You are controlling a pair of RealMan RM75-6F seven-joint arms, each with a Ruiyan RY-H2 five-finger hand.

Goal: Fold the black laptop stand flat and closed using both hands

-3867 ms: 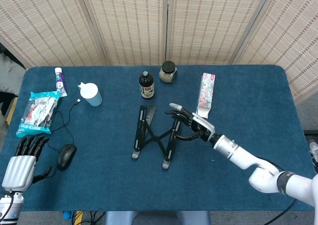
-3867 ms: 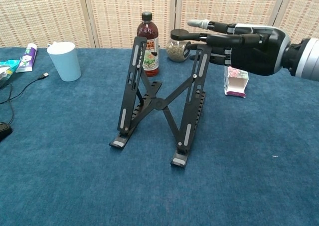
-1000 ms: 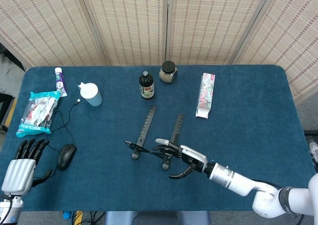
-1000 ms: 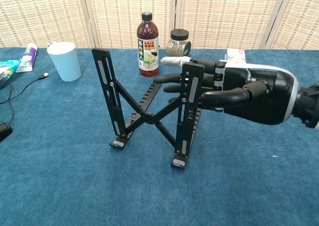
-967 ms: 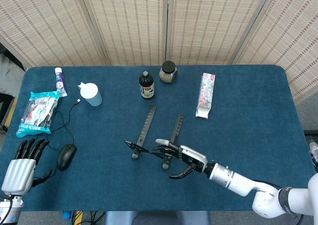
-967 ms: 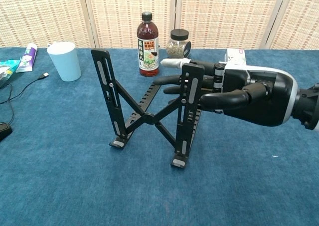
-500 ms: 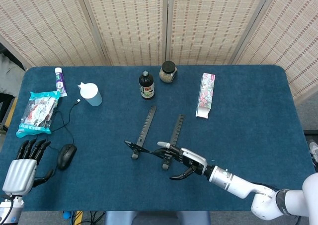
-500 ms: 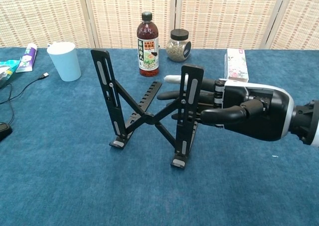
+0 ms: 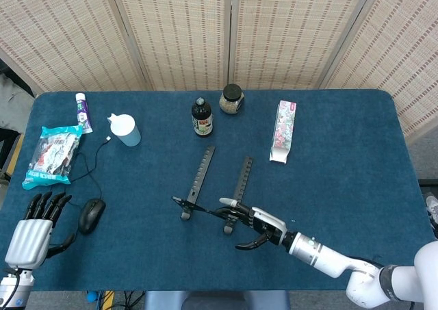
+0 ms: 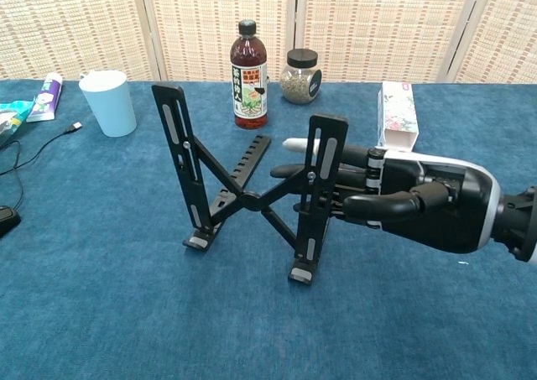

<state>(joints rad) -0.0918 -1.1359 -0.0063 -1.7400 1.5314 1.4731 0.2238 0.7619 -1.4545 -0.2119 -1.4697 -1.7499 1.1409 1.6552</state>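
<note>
Our right hand's fingers (image 10: 315,146) reach long and spread behind the right upright of the black laptop stand (image 10: 252,191), thumb curled in front, so the bar sits loosely between them; we can't tell if they actually clamp it. Over the last second the right hand (image 10: 411,197) has slid lower and nearer along that bar, and the stand's top arms have tipped toward the near edge. It's still an open X at table centre, so folding has barely started. Right forearm runs in low from the near right. Left hand (image 9: 33,229) hangs at the near-left corner, fingers together, holding nothing, well apart from the stand.
</note>
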